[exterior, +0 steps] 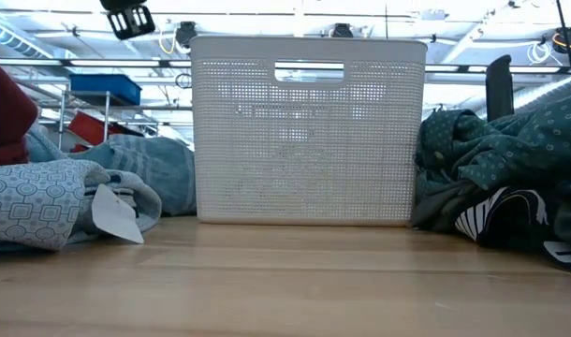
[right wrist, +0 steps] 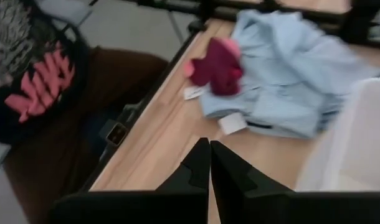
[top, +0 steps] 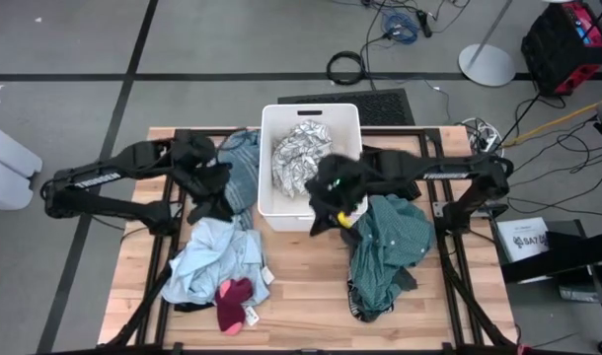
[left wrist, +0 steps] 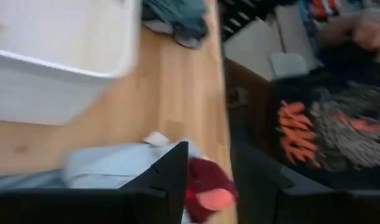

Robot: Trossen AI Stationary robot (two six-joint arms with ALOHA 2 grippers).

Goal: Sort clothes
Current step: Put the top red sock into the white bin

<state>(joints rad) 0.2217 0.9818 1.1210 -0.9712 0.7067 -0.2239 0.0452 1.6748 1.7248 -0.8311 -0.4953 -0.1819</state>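
Nearest me on the bench (top: 301, 296), magenta-pink pieces (top: 234, 302) lie against the light blue garment (top: 210, 258), unsorted. My right gripper (top: 326, 219) hangs by the white bin's (top: 310, 118) near corner, jaws closed empty; left gripper (top: 214, 197) jaws stand open beside the bin. I judge both are positioned between picks.

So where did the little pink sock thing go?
In the high view, the magenta-pink piece lies on the table's left side near the front edge, resting on the lower edge of the light blue garment, well in front of the white bin.

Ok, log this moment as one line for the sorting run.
patterned garment in bin | left gripper open, over light blue shirt | right gripper shut, empty, by bin | teal shirt on table
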